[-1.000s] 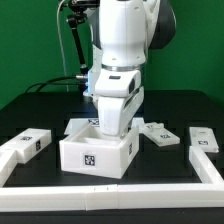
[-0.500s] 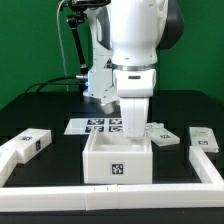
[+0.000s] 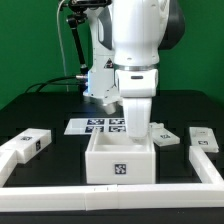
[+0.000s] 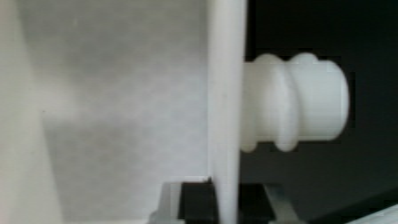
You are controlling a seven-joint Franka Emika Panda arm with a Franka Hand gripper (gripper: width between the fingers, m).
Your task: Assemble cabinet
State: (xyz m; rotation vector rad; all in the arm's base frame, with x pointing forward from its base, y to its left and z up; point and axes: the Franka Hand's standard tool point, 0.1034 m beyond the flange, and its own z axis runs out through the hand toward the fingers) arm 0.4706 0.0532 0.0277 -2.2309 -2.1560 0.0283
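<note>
The hand (image 4: 221,205) is clamped on one thin wall of the open box (image 3: 118,166). The box stands on the tabletop (image 3: 45,110).

table (image 3: 40,105): black | carries: cabinet shell (image 3: 120,162), blocks (image 3: 33,140), marker board (image 3: 95,126), rail (image 3: 110,200)

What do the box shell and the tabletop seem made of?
Box shell: probably white plastic, matte; uniform colour, crisp edges, black-and-white tag on its front. Tabletop: black, matte, no glare; cloth or sheet, cannot tell which.
</note>
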